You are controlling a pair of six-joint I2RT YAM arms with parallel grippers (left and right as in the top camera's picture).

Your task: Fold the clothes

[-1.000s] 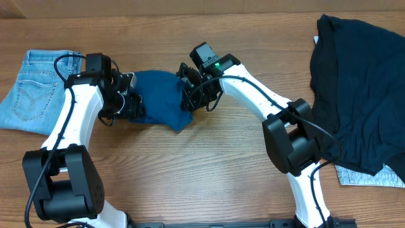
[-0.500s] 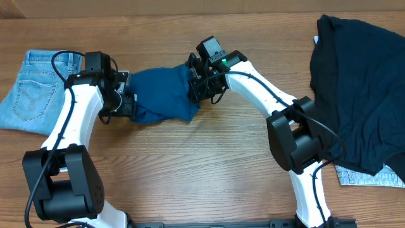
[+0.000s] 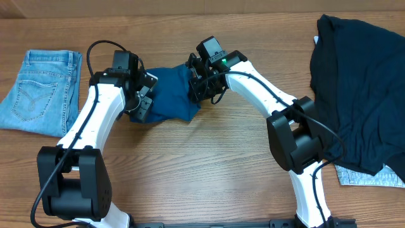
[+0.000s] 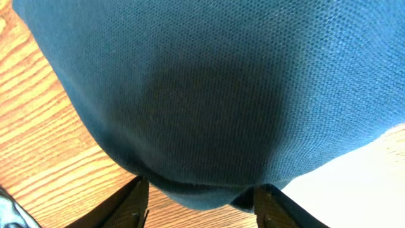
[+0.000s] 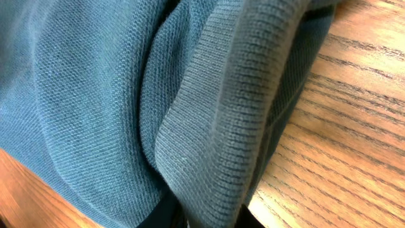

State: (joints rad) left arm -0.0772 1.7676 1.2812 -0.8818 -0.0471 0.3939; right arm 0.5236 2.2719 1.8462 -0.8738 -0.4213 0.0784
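Mid-blue top hides right gripper's finger tips, clamped on it; left gripper stands apart.

Seen from its own wrist camera, the left claw shows only two finger stubs standing apart, the rest cut off by the bottom edge. The mid-blue top ahead of it runs out of frame above and on the right. Of the right claw only a dark sliver shows beneath the top's ribbed hem, which seems pinched there. Far off to the right claw's right, the navy garment is cropped by the frame and covers most of a pale cloth.
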